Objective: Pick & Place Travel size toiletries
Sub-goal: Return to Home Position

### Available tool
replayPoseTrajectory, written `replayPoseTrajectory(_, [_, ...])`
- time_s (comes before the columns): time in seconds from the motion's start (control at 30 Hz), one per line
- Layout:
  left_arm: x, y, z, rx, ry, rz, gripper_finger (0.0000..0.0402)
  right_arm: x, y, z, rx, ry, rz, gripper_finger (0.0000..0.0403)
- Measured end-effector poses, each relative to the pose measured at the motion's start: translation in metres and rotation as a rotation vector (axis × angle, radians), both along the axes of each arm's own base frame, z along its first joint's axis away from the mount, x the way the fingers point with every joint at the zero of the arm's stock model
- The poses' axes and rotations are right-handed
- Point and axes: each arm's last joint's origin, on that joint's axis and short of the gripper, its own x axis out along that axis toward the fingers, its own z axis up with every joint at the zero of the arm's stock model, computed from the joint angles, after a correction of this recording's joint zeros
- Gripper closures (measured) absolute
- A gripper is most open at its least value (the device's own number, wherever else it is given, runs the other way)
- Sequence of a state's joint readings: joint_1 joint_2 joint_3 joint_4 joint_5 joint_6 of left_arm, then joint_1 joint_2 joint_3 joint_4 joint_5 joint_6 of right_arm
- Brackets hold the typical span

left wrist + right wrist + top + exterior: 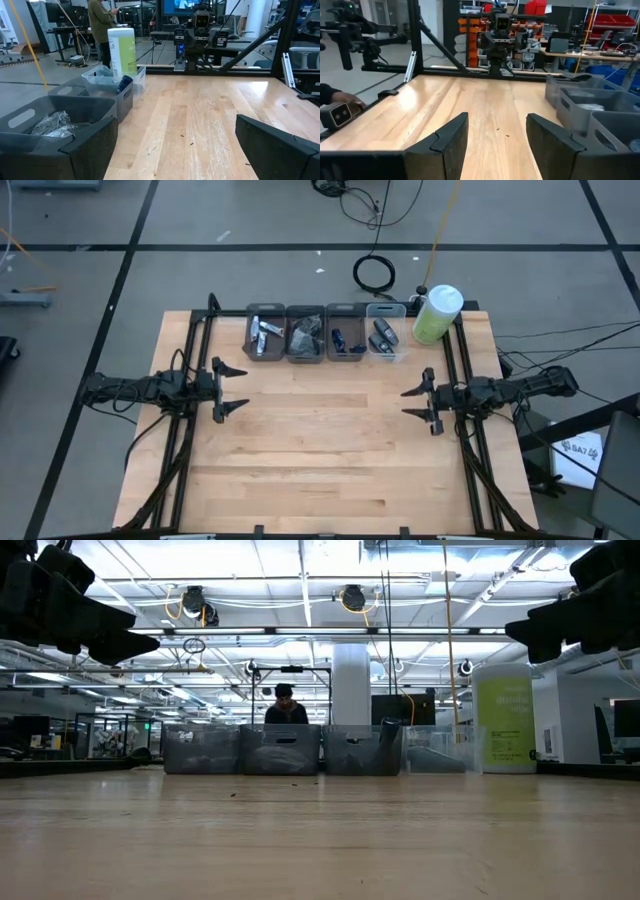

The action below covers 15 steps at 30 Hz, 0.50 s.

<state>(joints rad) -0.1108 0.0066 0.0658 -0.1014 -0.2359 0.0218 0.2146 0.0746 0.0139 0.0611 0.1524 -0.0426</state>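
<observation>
From above, your left gripper (238, 388) hangs by the desk's left edge and your right gripper (411, 403) by its right edge, both with jaws spread and empty. The small white-and-blue tubes and dark travel toiletries (262, 334) lie in the row of grey and clear plastic bins (305, 308) along the far edge. At table height, no toiletry shows on the pale wooden desk (320, 830). The right wrist view shows bare boards between its fingers. I judge the sorting done and the return to home in hand; next, simply park both arms.

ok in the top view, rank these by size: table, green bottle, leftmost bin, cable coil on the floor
1. table
2. leftmost bin and green bottle: about alike. The bottle's top is nearer the camera, so they are unranked.
3. cable coil: smallest, though farther away on the floor
</observation>
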Motion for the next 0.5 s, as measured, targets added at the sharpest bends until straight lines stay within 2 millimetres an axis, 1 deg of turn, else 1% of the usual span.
replayPoseTrajectory(0.2, [0.0000, 0.0000, 0.0000, 0.000, 0.000, 0.000, 0.0007, 0.0001, -0.0004, -0.0003, 0.063, 0.007, -0.007, 0.0211])
replayPoseTrajectory(0.5, [0.0000, 0.0000, 0.0000, 0.000, 0.000, 0.000, 0.0007, 0.0001, -0.0004, 0.0014, 0.060, -0.011, -0.007, 0.0215])
